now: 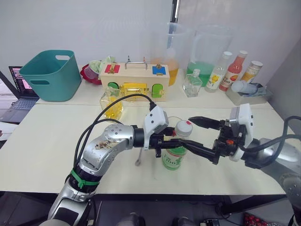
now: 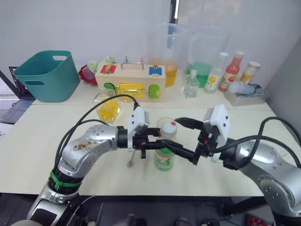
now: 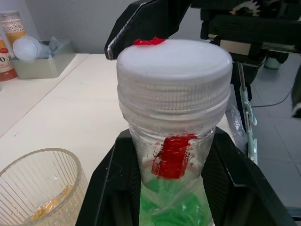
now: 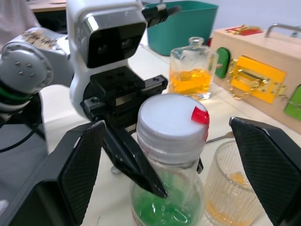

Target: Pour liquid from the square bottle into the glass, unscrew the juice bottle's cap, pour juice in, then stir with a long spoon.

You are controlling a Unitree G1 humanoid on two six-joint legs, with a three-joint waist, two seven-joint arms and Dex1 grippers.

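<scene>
Cream table (image 1: 47,155); left gripper (image 1: 165,141) clamped on juice bottle (image 1: 175,157) neck. Right gripper (image 1: 200,136) agape at 3 o'clock; should close squarely on cap (image 1: 183,127) (glass (image 4: 230,188) close behind).

Juice bottle (image 1: 175,155): clear, green-and-white label, red mark on neck. Cap (image 3: 174,63): white, ribbed skirt, red dab at edge. Glass (image 3: 40,186): clear, vertical ribbing, amber liquid at bottom. Square bottle (image 4: 191,70): clear, orange-yellow liquid. Bin (image 1: 51,74) upper left: teal. Gripper fingers (image 4: 80,172): black, cross-hatched pads.
</scene>
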